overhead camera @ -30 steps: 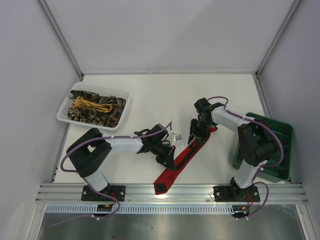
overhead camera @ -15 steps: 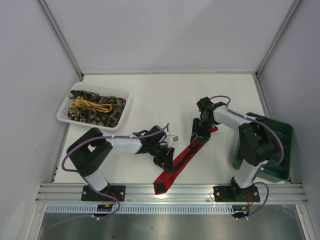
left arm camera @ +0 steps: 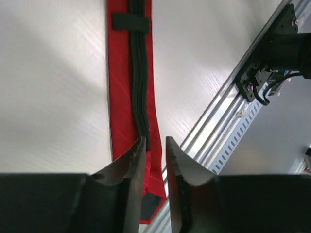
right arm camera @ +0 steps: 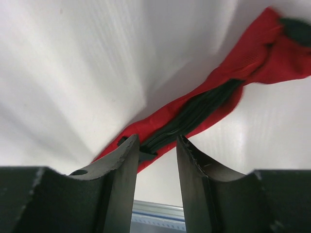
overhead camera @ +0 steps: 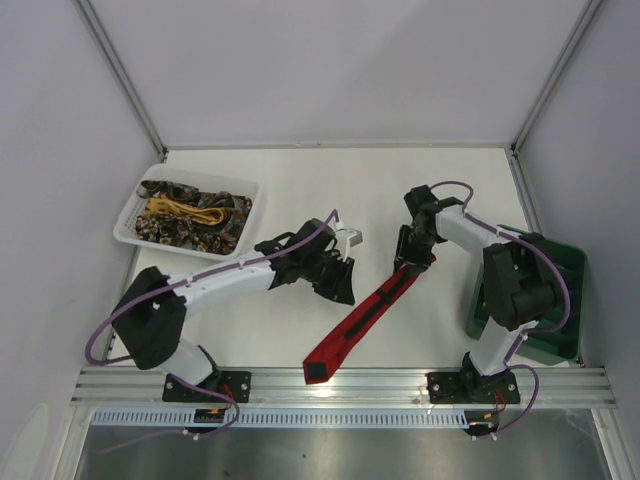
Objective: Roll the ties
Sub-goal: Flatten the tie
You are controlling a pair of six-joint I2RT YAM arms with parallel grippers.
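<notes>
At far left, a white mesh basket [overhead camera: 135,205] keeps the other ties [overhead camera: 190,215] waiting. My left tool [left arm camera: 155,141] hovers just left of the red tie [overhead camera: 362,318], slightly parted and empty, likely standing clear so the cloth lies flat. The tie lies backing-up on the surface [overhead camera: 300,190], slanting from its broad point at the near edge up-right to the narrow end. My half-open right tool [right arm camera: 158,138] straddles that end, unclamped, probably to start rolling.

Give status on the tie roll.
Left gripper open, beside the tie. Right gripper open over its far end. Tie flat, unrolled, backing up. Nothing in the way.
</notes>
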